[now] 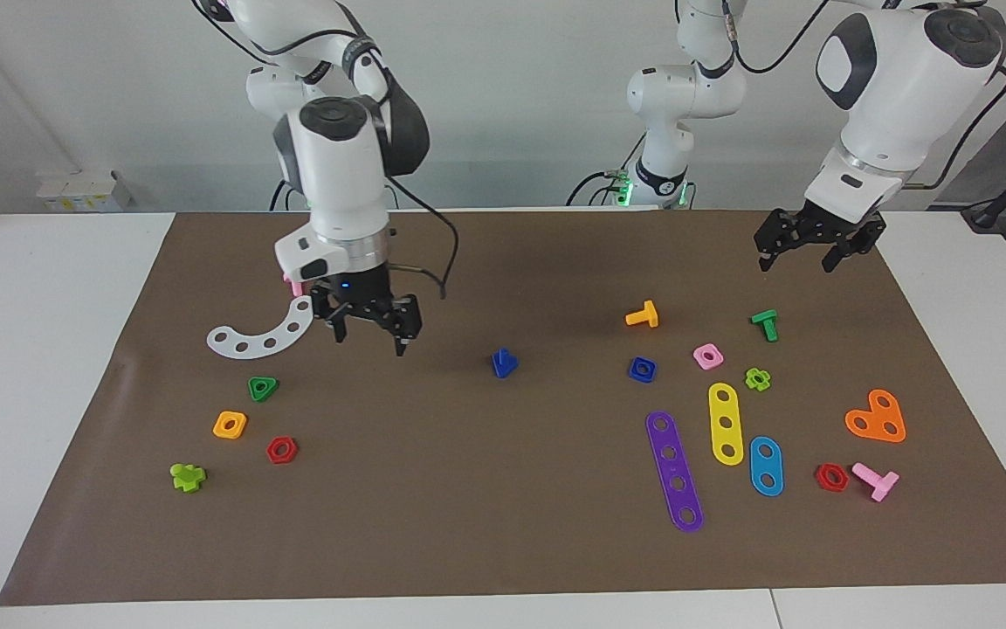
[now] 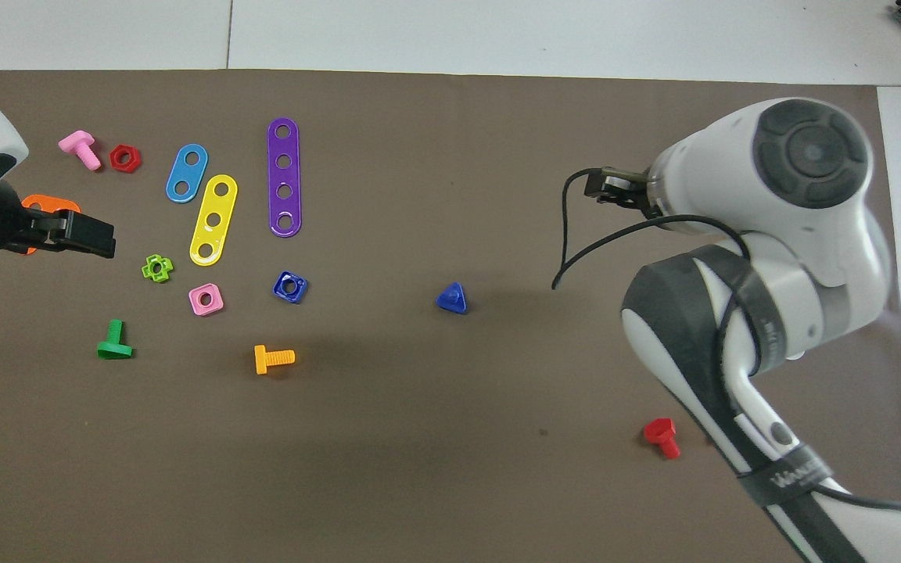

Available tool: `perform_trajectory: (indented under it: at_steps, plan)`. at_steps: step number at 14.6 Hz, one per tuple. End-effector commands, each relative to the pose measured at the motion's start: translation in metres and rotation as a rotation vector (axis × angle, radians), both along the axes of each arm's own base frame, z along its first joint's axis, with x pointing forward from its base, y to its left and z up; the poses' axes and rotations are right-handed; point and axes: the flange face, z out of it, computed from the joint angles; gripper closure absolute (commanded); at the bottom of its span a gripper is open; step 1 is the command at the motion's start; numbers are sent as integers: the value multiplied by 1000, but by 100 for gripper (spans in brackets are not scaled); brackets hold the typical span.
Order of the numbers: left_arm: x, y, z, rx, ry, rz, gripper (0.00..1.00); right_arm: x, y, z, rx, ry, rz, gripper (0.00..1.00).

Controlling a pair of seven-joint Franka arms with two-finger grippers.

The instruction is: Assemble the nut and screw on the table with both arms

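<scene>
Purple four-hole strip (image 1: 674, 471) lies closest to the facing camera, flat on the brown mat (image 1: 503, 542), with a yellow three-hole strip (image 1: 726, 424) and a blue two-hole strip (image 1: 766, 466) beside it.

Progress: nothing assembled yet, by my reading. Screw (image 1: 504, 362) stands alone mid-mat with its triangular head up, shaft down. Nut (image 1: 642, 369) lies flat toward the left arm's end of the table, apart from the screw, hole empty. Neither is held. Both picks and the threading are left to do.

Right gripper (image 1: 370, 336): fingers spread, empty, raised over the mat just beside the white curved strip (image 1: 260, 336), toward the right arm's end from the screw. Left gripper (image 1: 798, 258): fingers spread, empty, raised over the mat at its own end; waiting.

Clutter near the nut: pink square nut (image 1: 708, 355) just beside it, orange screw (image 1: 643, 315) nearer the robots, green flower-shaped nut (image 1: 758, 378), dark green screw (image 1: 765, 325). The pink nut is the likeliest to get bumped when fingers come down on the blue one. Screw's surroundings are open.

Elsewhere: orange heart plate (image 1: 877, 417), red hex nut (image 1: 831, 476), pink screw (image 1: 876, 480); at the right arm's end a green triangular nut (image 1: 263, 388), orange-yellow square nut (image 1: 230, 425), another red hex nut (image 1: 281, 449), lime screw (image 1: 187, 476). Red screw (image 2: 662, 436) shows only in the overhead view.
</scene>
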Motion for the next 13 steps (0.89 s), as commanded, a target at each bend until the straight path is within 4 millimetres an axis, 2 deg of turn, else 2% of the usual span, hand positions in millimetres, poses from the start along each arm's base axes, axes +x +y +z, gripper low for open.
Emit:
perform_trajectory:
  at_steps: [1,5,7,8,9,11,13]
  plan:
    - [-11,-9,3,8,-14,-22,0,-14,-58,32,14,42,24,0]
    - [-10,-38,-7,-14,-4,-48,0,-40,-139,70,14,101,65,0]
    - [-1,-63,-26,-15,12,-78,0,-58,-179,86,26,140,92,0]
    - [3,-73,-35,-17,8,-68,0,-67,-192,96,28,148,105,0]
    - [8,-84,-45,-18,0,-49,0,-77,-196,108,27,144,124,0]
    - [14,-104,-58,-25,-36,-48,0,-83,-196,112,25,157,129,0]
    - [19,-120,-91,-30,-61,-70,0,-85,-187,112,32,182,132,0]
